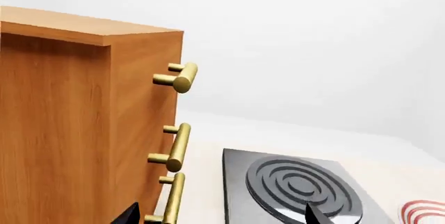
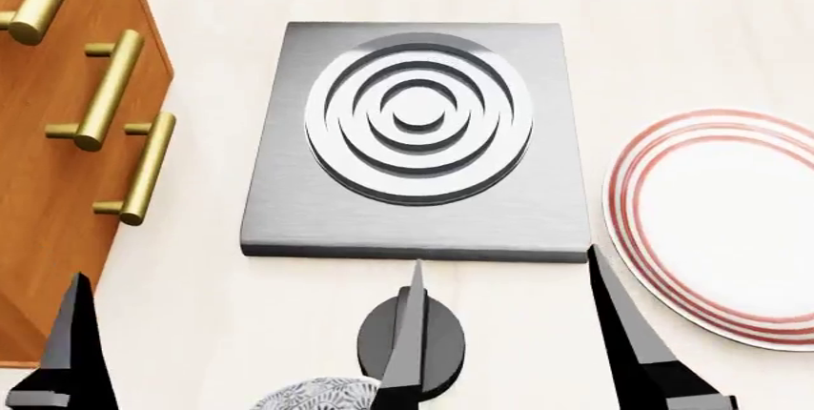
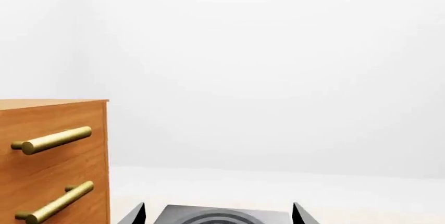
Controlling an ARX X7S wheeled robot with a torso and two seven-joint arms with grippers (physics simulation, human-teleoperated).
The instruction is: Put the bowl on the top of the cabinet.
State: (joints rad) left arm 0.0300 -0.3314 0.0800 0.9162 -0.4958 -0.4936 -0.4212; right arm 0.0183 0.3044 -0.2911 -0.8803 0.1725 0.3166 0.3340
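Note:
Only the rim of the grey-patterned bowl (image 2: 318,397) shows, at the bottom edge of the head view, partly hidden by a dark finger. The orange-brown cabinet (image 2: 38,200) with brass bar handles stands at the left; it also shows in the left wrist view (image 1: 70,130) and the right wrist view (image 3: 41,169). My left gripper (image 2: 242,353) is open and empty, its fingertips wide apart in front of the cabinet's drawers (image 1: 221,216). My right gripper (image 2: 521,343) is open and empty, facing the stove (image 3: 217,214).
A grey square stove plate (image 2: 293,210) with a ringed burner lies on the pale counter, with a round dark knob (image 2: 441,334) in front of it. A flat white plate with red rings (image 2: 712,229) lies at the right.

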